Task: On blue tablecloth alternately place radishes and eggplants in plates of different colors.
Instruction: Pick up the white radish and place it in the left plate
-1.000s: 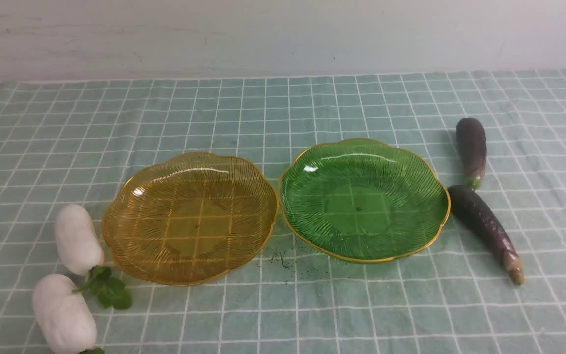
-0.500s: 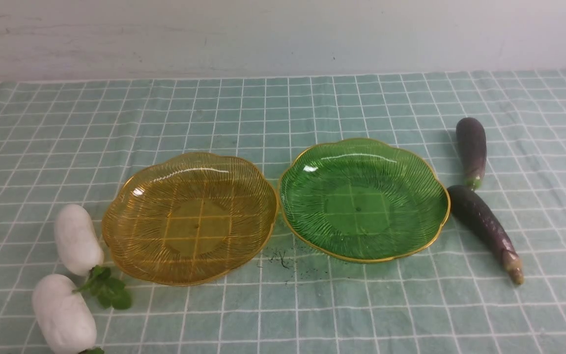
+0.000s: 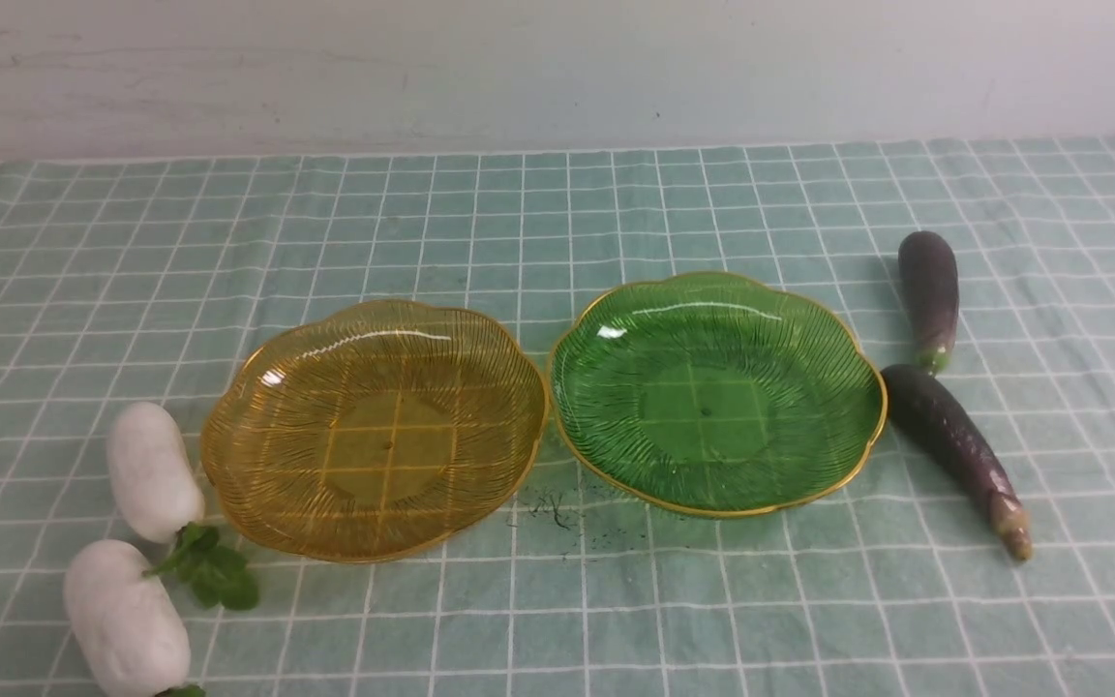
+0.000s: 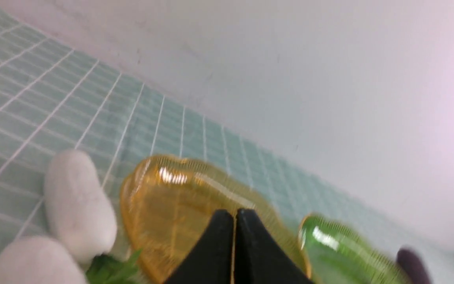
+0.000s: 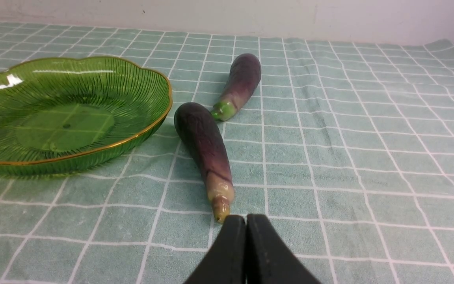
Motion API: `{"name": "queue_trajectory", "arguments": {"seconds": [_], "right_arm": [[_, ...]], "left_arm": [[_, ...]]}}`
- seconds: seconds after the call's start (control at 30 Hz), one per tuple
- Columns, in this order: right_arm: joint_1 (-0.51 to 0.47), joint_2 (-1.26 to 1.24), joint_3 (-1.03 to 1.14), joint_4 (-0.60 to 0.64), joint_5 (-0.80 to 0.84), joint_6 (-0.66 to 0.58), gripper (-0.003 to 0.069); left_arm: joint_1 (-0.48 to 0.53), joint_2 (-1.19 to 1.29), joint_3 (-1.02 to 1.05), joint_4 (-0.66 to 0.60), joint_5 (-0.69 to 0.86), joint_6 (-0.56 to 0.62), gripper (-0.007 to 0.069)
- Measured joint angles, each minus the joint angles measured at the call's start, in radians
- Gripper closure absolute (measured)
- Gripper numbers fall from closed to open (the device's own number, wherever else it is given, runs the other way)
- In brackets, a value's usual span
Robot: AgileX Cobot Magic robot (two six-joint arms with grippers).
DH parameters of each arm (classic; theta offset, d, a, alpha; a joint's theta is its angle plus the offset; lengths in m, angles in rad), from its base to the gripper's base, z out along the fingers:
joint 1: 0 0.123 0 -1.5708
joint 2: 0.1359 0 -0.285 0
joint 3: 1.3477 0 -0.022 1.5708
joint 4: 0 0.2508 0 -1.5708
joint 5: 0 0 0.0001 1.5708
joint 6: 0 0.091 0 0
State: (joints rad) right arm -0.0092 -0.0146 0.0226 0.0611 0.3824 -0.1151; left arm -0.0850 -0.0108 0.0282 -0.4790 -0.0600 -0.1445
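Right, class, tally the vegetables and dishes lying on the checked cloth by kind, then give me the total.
Radishes: 2 (far radish, near radish)
Eggplants: 2 (far eggplant, near eggplant)
Plates: 2 (amber plate, green plate)
Total: 6

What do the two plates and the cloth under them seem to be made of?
The amber plate and the green plate look like glossy translucent glass or hard plastic, I cannot tell which: the grid shows through them and highlights glint on the ribs. The tablecloth looks like matte fabric, perhaps towelling: it wrinkles and shows a nap.
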Motion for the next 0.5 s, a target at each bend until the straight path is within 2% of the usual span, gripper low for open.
{"name": "queue_trajectory", "arguments": {"seconds": [0.1, 0.2, 0.27, 0.37, 0.43, 0.47, 0.5], "right_arm": [[0.000, 0.000, 0.000, -0.002, 0.000, 0.000, 0.0673], [0.000, 0.000, 0.000, 0.003, 0.000, 0.000, 0.0673], [0.000, 0.000, 0.001, 0.077, -0.020, 0.014, 0.0673], [0.002, 0.000, 0.007, 0.286, -0.111, 0.068, 0.0673], [0.003, 0.000, 0.007, 0.471, -0.205, 0.098, 0.0673], [0.004, 0.000, 0.007, 0.515, -0.226, 0.103, 0.0673], [0.004, 0.000, 0.007, 0.585, -0.257, 0.107, 0.0673]], "left_arm": [[0.000, 0.000, -0.033, -0.081, -0.083, -0.001, 0.0632], [0.000, 0.000, -0.120, -0.093, -0.049, 0.014, 0.0632], [0.000, 0.025, -0.222, -0.091, 0.027, 0.051, 0.0632], [0.000, 0.188, -0.422, -0.059, 0.286, 0.144, 0.0632], [0.000, 0.374, -0.544, -0.004, 0.545, 0.165, 0.0632], [0.000, 0.404, -0.552, 0.001, 0.583, 0.165, 0.0632], [0.000, 0.495, -0.595, 0.037, 0.685, 0.165, 0.0632]]}}
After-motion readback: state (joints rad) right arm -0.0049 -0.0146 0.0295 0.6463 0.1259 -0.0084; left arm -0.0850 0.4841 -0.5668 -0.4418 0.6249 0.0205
